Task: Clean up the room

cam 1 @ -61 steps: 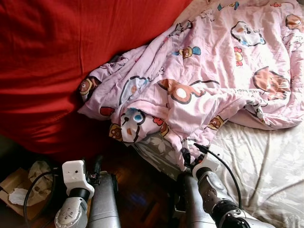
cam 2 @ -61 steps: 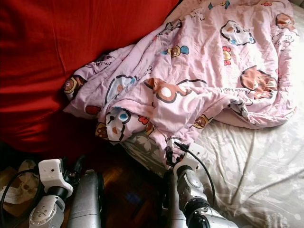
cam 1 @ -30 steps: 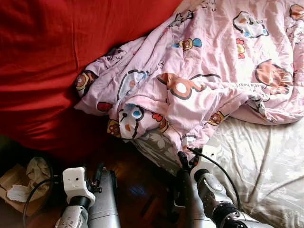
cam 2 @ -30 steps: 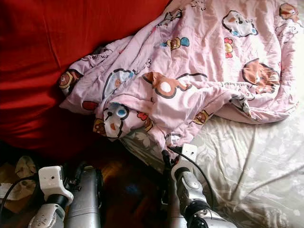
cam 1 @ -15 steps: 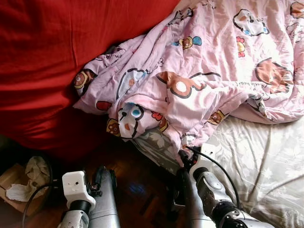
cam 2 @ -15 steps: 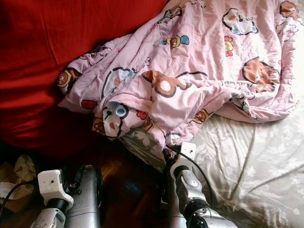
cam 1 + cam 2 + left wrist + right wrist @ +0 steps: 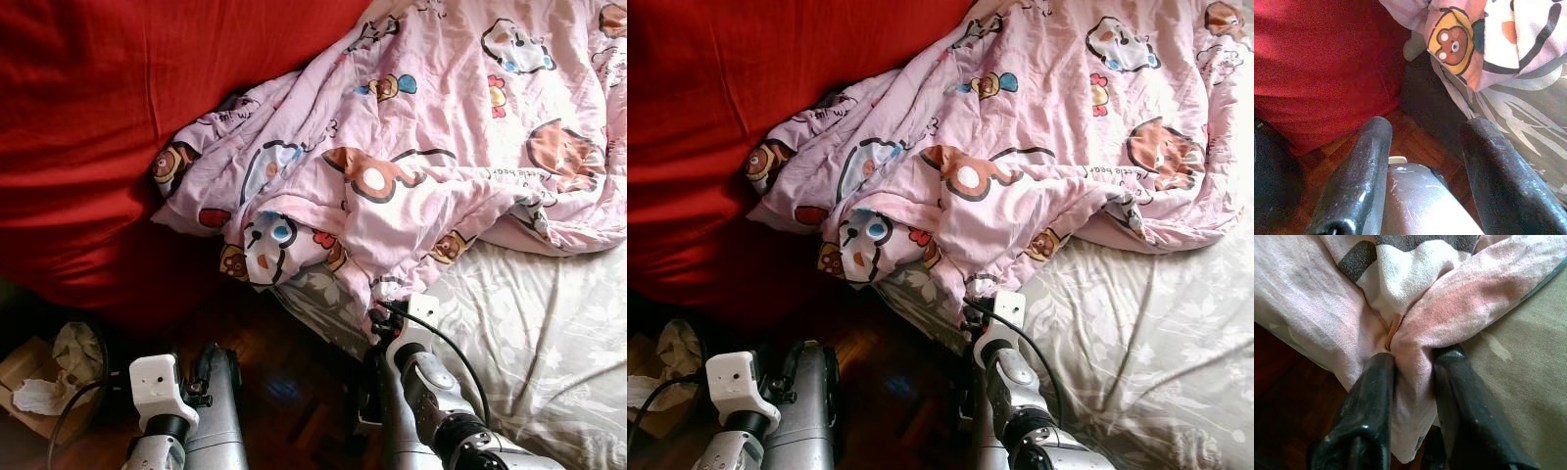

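The right tool (image 7: 1413, 396) is clamped on a bunched fold of the pink quilt (image 7: 421, 147), at the quilt's lowest hanging corner by the edge of the bed (image 7: 549, 343). In the right wrist view the cloth is pinched between both black fingers (image 7: 1371, 396), with folds spreading away beyond the tips and the grey leaf-print sheet just to one side. From the tool the quilt runs up and away across the bed, crumpled, its cartoon-bear print facing up; its far-left edge lies against a red cover (image 7: 118, 127). The left tool (image 7: 1425, 147) hangs low over the dark wood floor (image 7: 284, 382), fingers spread apart and holding nothing; ahead of it are the red cover and a quilt corner with a bear face. Left of that arm sits a box (image 7: 39, 392) with crumpled rags
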`<state>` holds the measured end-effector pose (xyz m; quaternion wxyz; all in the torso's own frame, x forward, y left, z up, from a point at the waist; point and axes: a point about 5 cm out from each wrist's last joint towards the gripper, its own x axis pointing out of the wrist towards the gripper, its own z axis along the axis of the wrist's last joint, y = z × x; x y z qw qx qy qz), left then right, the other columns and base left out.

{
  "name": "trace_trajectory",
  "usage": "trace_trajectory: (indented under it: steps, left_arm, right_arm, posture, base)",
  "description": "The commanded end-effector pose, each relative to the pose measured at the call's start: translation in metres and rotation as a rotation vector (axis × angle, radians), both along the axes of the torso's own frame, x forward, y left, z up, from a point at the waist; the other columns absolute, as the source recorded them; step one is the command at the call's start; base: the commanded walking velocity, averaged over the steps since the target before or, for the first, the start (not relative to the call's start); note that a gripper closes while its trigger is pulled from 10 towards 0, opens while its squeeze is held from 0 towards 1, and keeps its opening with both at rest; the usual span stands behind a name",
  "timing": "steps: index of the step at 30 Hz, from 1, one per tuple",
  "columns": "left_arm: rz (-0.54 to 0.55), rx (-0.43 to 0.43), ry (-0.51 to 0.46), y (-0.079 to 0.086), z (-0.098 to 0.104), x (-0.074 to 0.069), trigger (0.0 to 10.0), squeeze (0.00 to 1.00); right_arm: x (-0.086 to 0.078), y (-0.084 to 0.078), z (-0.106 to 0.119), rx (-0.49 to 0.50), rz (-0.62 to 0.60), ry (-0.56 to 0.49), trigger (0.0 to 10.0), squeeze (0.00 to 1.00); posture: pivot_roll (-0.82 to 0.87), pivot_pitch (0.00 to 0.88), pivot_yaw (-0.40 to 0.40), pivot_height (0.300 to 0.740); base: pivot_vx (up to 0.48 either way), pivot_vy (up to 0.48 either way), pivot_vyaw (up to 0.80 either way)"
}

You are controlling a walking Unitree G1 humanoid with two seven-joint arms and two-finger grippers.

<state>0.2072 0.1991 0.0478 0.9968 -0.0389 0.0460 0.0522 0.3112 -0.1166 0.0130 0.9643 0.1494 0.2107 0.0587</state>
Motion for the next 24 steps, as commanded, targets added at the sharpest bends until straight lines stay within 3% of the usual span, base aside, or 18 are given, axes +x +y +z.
trace_trajectory:
  steps: [1, 4, 5, 10, 15, 22, 24]
  left_arm:
    - [-0.004, 0.002, 0.047, -0.003, -0.008, -0.008, 10.0, 0.00]
    - [-0.004, 0.001, 0.047, -0.003, -0.008, -0.007, 10.0, 0.00]
    - [-0.001, 0.003, 0.051, -0.002, -0.010, -0.005, 10.0, 0.00]
    - [0.005, 0.011, 0.047, 0.000, -0.011, 0.001, 10.0, 0.00]
    - [0.008, 0.021, 0.027, 0.003, -0.008, 0.014, 10.0, 0.00]
    - [0.002, 0.016, 0.013, 0.001, -0.010, 0.033, 10.0, 0.00]
    - [0.001, 0.018, 0.015, 0.002, -0.012, 0.037, 10.0, 0.00]
  right_arm:
    - [-0.010, 0.000, -0.011, 0.003, -0.004, 0.045, 0.0, 0.00]
    - [-0.009, -0.001, -0.010, 0.002, -0.011, 0.045, 0.0, 0.00]
    - [-0.010, -0.011, -0.012, -0.008, -0.064, 0.057, 0.0, 0.00]
    - [-0.010, -0.018, -0.013, -0.011, -0.096, 0.067, 0.0, 0.00]
    - [-0.006, -0.023, -0.008, 0.004, -0.123, 0.048, 0.0, 0.00]
    - [0.002, -0.039, 0.006, 0.023, -0.161, -0.071, 0.0, 0.00]
    - [-0.002, -0.047, 0.005, 0.007, -0.162, -0.109, 0.0, 0.00]
  posture:
    - [0.21, 0.443, -0.102, 0.586]
    - [0.21, 0.438, -0.102, 0.586]
    - [0.22, 0.423, -0.103, 0.586]
    - [0.23, 0.395, -0.106, 0.586]
    - [0.22, 0.358, -0.110, 0.586]
    - [0.17, 0.248, -0.117, 0.586]
    - [0.16, 0.223, -0.117, 0.586]
  base:
    - [0.000, 0.000, 0.00]
    - [0.000, 0.000, 0.00]
    - [0.000, 0.000, 0.00]
    - [0.000, 0.000, 0.00]
    - [0.000, 0.000, 0.00]
    - [0.000, 0.000, 0.00]
    - [0.000, 0.000, 0.00]
